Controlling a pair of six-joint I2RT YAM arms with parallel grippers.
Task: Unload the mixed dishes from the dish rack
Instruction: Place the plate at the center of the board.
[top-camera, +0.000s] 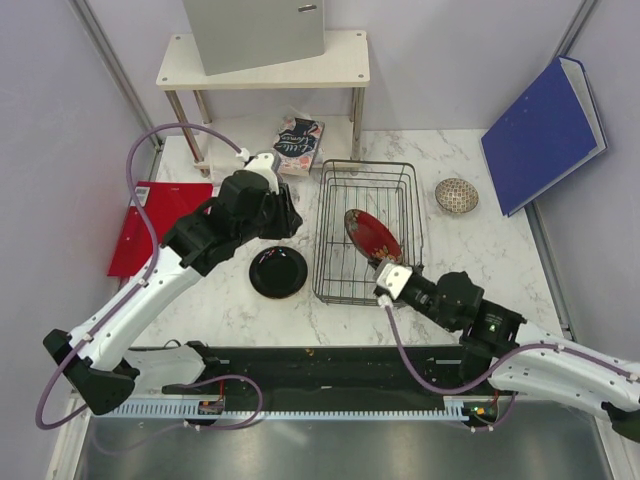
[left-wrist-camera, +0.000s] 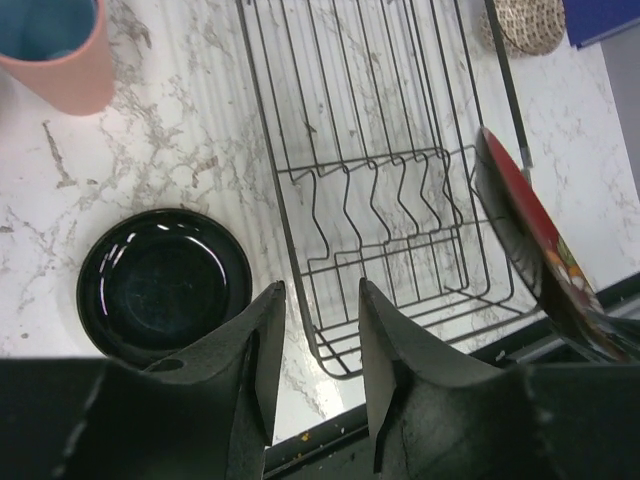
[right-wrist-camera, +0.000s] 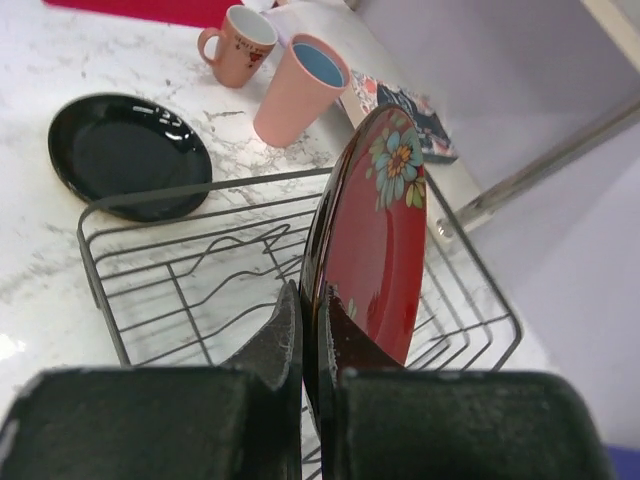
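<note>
The dark wire dish rack (top-camera: 404, 206) stands mid-table. A red floral plate (top-camera: 372, 235) hangs on edge in the air above it, and my right gripper (top-camera: 386, 268) is shut on its near rim; the right wrist view shows both fingers (right-wrist-camera: 285, 335) pinching the plate (right-wrist-camera: 375, 230). A black plate (top-camera: 278, 271) lies on the table left of the rack. My left gripper (left-wrist-camera: 320, 300) hovers open and empty above the gap between the black plate (left-wrist-camera: 163, 283) and the rack (left-wrist-camera: 390, 190). The tall pink cup (right-wrist-camera: 300, 88) and small pink mug (right-wrist-camera: 238, 45) stand on the table beyond the black plate. A speckled bowl (top-camera: 456, 196) sits right of the rack.
A patterned book (top-camera: 299, 143) lies under the white shelf (top-camera: 265, 70) at the back. A blue folder (top-camera: 545, 135) leans at the back right, and a red folder (top-camera: 140, 225) lies at the left. The left arm hides the cup and mug from above.
</note>
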